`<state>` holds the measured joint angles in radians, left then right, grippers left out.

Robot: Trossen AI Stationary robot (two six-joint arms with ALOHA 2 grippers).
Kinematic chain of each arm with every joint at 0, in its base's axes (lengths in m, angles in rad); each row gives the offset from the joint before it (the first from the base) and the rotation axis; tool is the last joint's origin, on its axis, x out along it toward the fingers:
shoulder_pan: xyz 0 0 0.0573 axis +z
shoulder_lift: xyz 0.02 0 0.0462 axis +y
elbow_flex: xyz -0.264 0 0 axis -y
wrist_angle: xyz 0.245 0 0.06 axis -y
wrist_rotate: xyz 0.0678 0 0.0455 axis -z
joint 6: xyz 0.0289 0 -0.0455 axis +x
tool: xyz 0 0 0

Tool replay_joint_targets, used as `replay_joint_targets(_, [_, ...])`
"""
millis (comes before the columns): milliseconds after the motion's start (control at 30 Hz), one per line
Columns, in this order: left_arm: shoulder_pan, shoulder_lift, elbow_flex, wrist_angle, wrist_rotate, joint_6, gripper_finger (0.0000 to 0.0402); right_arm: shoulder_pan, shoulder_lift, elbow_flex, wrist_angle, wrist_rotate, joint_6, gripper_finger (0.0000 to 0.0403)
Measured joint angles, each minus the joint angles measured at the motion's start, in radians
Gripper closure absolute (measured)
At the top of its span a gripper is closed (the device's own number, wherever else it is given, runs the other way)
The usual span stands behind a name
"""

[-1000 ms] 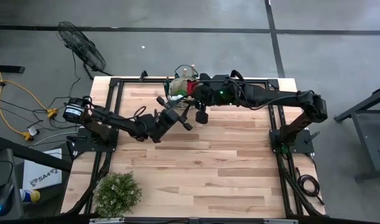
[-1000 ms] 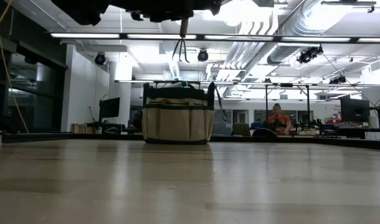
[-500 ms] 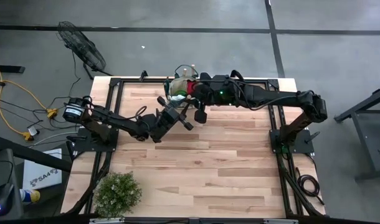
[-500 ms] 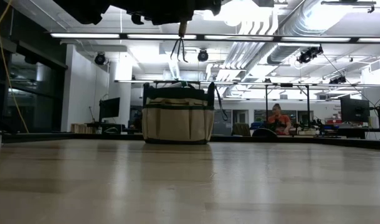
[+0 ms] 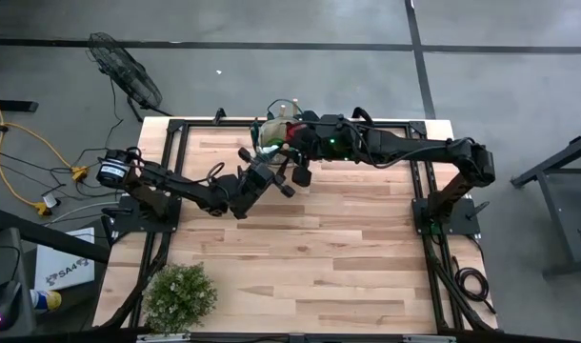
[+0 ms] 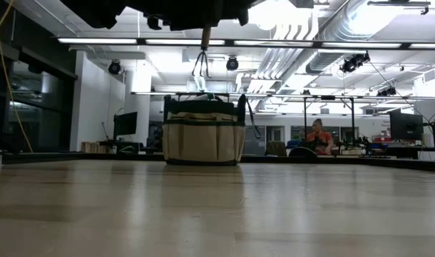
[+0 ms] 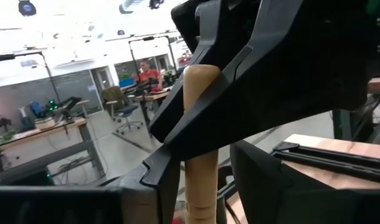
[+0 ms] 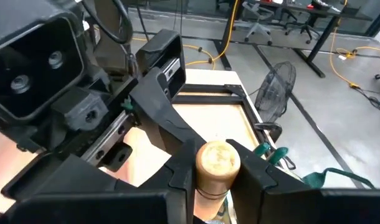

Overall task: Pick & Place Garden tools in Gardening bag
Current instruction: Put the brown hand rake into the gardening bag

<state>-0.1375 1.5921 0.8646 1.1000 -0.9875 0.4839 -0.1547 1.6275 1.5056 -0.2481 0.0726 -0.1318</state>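
While the wire rake [image 6: 201,61] hangs tines-down just above the gardening bag [image 6: 203,135]: right hand [image 8: 218,177] clamped on its wooden handle; left hand [image 5: 268,174] alongside, grip cannot be told. Risk: tines snagging the rim and tipping the bag.

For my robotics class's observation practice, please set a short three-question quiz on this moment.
1. True or false: the rake already lies inside the gardening bag.
2. What grips the rake's wooden handle? A) the right gripper B) a person's hand C) nothing, it lies on the table
3. Missing word: in the low view, the rake's tines hang directly ___ the bag.

Key: 1 false, it hangs in the air. 2 A; whether the left gripper grips it too cannot be told. 3 above.
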Motion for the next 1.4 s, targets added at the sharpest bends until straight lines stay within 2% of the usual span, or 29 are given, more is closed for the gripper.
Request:
replay_joint_targets(167, [0.001,0.000,0.000,-0.003,-0.050,0.010,0.0279,-0.012,0.013,0.000,0.033,-0.004,0.029,0.0345])
replay_joint_targets(433, [0.000,0.000,0.000,0.007,-0.064,0.016,0.0339,-0.012,0.013,0.000,0.039,0.001,0.047,0.0345])
replay_joint_targets(767, [0.000,-0.001,0.000,0.001,-0.069,0.016,0.0340,-0.012,0.013,-0.001,0.041,0.002,0.047,0.0344])
replay_joint_targets(833, [0.000,-0.001,0.000,-0.004,-0.081,0.017,0.0340,-0.012,0.013,-0.001,0.041,0.011,0.053,0.0314])
replay_joint_targets(1000, [0.000,-0.001,-0.008,-0.012,-0.092,0.008,0.0340,-0.014,-0.001,-0.003,0.023,0.077,0.052,0.0202])
replay_joint_targets(1100, [0.000,-0.002,-0.008,-0.027,-0.089,-0.015,0.0340,-0.023,-0.023,-0.003,-0.010,0.081,0.052,0.0159])
replay_joint_targets(1233, [0.013,-0.002,-0.008,-0.060,-0.073,-0.068,0.0340,-0.038,-0.059,-0.003,-0.071,0.078,0.053,0.0136])
replay_joint_targets(1400, [0.048,-0.002,-0.012,-0.156,-0.084,-0.186,0.0340,-0.074,-0.114,-0.003,-0.168,0.100,0.049,0.0139])
